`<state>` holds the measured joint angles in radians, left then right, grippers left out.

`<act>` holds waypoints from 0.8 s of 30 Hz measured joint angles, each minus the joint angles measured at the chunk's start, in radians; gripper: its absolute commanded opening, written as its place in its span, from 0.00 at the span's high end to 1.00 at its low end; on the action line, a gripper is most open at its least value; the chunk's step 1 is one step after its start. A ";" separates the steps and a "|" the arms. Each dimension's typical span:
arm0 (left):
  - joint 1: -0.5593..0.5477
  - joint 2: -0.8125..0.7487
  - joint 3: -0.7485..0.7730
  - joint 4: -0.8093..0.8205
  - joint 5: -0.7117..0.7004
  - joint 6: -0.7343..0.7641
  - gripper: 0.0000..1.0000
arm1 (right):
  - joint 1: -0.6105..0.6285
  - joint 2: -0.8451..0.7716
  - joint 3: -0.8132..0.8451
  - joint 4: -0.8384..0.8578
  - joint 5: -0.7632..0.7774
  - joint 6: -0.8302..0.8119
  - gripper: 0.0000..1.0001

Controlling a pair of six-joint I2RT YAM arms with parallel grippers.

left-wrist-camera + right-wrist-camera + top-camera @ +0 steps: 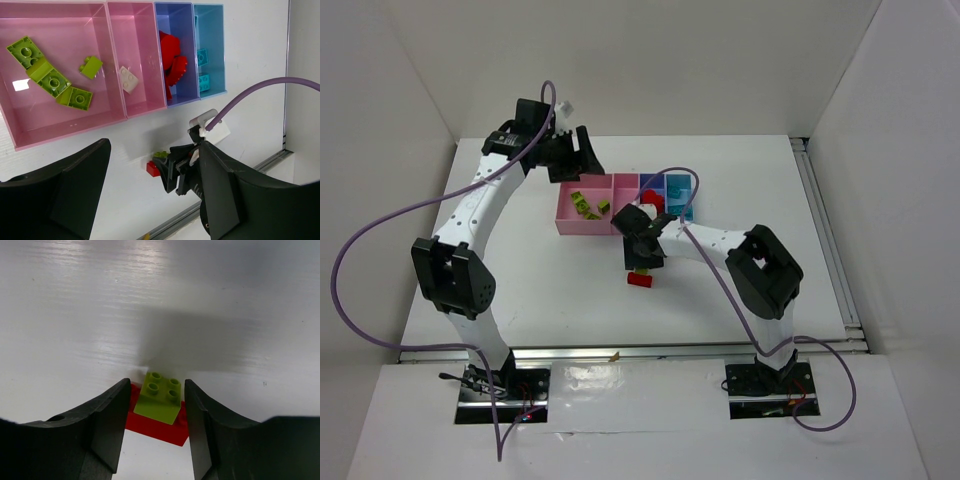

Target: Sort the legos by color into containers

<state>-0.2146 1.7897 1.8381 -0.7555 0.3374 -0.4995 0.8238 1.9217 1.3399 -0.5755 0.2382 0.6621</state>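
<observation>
A yellow-green lego [161,397] sits on top of a red lego [155,427] on the white table. My right gripper [157,384] is open and straddles the yellow-green one, with a gap on each side. In the top view it [640,254] hovers just over the red lego [641,279]. The containers [30,140] are a joined row. The big pink one holds several yellow-green legos [50,80], the second pink one a whitish lego [129,79], the dark blue one red legos [172,60], and the light blue one teal legos [202,57]. My left gripper [150,200] is wide open and empty, above the bins' far left.
The right arm's purple cable [260,87] arcs over the table beside the bins. A metal rail [830,240] runs along the table's right edge and another along the near edge [620,350]. White walls enclose the back and sides.
</observation>
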 measured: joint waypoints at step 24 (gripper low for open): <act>0.000 0.000 -0.015 0.000 0.000 0.003 0.19 | 0.008 0.000 0.041 -0.069 0.009 0.055 0.48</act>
<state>-0.2146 1.7897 1.8233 -0.7551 0.3374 -0.4965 0.8314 1.9217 1.3808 -0.6441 0.2474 0.7174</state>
